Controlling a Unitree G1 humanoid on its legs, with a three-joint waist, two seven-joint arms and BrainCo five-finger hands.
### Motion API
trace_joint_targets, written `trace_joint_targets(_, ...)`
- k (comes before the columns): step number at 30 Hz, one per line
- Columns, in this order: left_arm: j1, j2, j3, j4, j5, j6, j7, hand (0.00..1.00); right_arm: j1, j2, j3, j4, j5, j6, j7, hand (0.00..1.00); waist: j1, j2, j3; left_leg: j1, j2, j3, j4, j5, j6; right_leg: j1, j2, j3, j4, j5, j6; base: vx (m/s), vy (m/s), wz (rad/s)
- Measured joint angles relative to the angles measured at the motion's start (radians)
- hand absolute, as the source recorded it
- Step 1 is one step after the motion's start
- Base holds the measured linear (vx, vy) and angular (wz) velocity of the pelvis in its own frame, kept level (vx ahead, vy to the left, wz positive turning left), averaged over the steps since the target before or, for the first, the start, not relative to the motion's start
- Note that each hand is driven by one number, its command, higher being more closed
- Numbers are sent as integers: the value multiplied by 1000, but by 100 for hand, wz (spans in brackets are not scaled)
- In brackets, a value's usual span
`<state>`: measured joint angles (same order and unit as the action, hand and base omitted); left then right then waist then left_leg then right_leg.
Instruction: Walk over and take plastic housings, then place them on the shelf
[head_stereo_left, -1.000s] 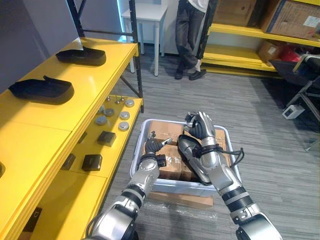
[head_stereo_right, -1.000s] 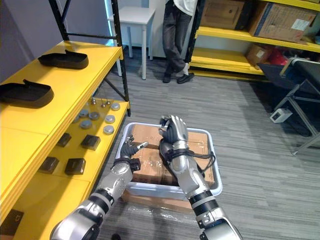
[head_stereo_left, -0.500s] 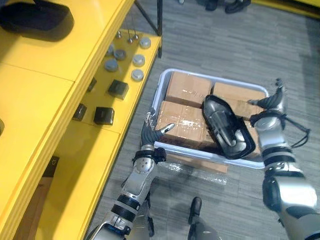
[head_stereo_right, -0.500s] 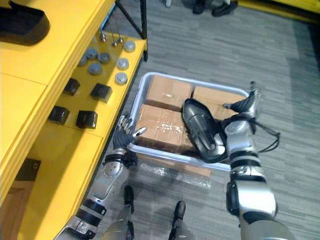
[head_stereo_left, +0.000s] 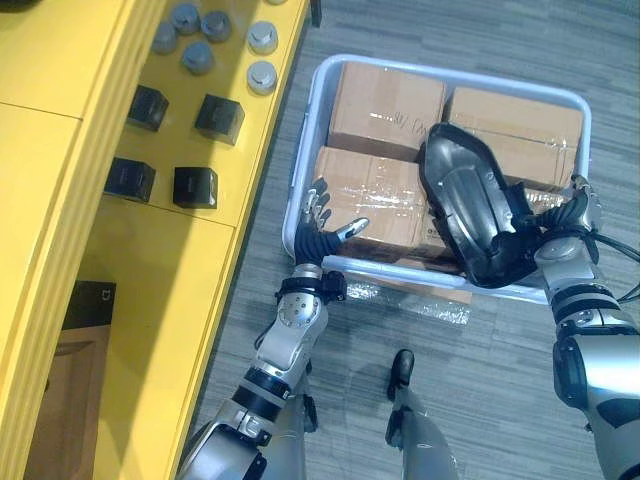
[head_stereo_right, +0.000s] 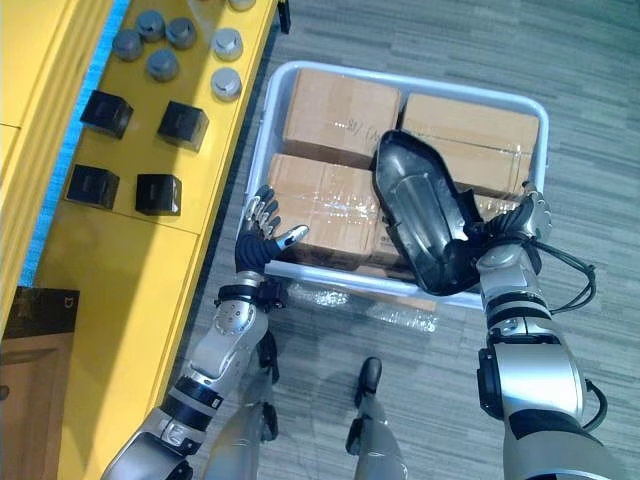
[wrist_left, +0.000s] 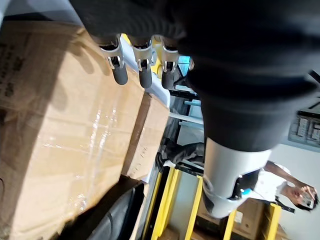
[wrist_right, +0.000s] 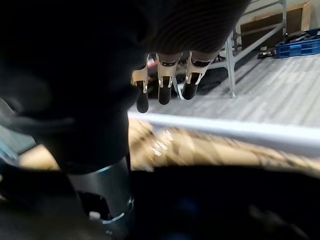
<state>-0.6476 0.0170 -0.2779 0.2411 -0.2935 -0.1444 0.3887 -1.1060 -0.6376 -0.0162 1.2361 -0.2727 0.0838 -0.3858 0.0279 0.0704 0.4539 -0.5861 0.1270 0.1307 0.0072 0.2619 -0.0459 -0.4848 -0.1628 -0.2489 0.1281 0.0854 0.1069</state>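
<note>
A black plastic housing (head_stereo_left: 465, 200) lies hollow side up on the cardboard boxes (head_stereo_left: 385, 95) in a pale grey bin (head_stereo_left: 300, 190). My right hand (head_stereo_left: 570, 235) is at the bin's right front corner, open at the housing's lower rim, with its fingers (wrist_right: 162, 85) reaching past the bin's rim. My left hand (head_stereo_left: 320, 225) hovers open at the bin's front left corner, fingers (wrist_left: 140, 70) spread above a taped box (wrist_left: 60, 125) and holding nothing. The housing's dark edge (wrist_left: 115, 220) shows beyond that box.
A yellow shelf (head_stereo_left: 150, 260) runs along the left, close to the bin. It carries small black blocks (head_stereo_left: 195, 187) and several round silver parts (head_stereo_left: 215, 25). Grey floor lies in front of and to the right of the bin. A person (wrist_left: 280, 185) stands far off by yellow racks.
The camera has tipped down, so the bin now sits straight below. The right hand has moved down and drawn back to the bin's right corner. The left hand has moved down a little.
</note>
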Motion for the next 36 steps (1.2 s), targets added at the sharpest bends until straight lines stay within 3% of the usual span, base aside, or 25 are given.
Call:
trace_joint_targets(6,-27,-13,31,12,-11,-9,1,0,3,-79,38,-14,13,-36,23,100,13,9,5,-50,-9,-25,18,-2,-2,-81,-29,-12,127,-64,0,32,12,14)
trace_joint_targets(16,-44,-41,54,-26,-39,-21,0,0,140,-47,120,-238,-15,-42,-6,100,11,8,5,-36,-3,-25,26,2,0,-105,-41,-12,223,-117,-12,38,-49,2)
trace_joint_targets(22,-76,-35,52,52,-65,-23,-3,0,183,52,140,-344,-59,-32,-28,100,1,8,5,28,-7,-37,25,0,-3,-37,-41,-22,231,-135,-14,25,-77,7)
trace_joint_targets(30,-111,37,-14,176,-244,-23,-72,0,203,65,136,-500,-149,-17,-43,100,-27,-2,9,164,-10,-44,-19,1,-5,100,-37,-37,192,-136,-12,13,-63,4)
trace_joint_targets(36,-183,77,-95,311,-334,10,-130,0,203,91,139,-551,-188,-15,-42,100,-50,-34,9,256,-5,-14,-80,18,-11,155,-27,-15,168,-136,-11,27,-57,-11)
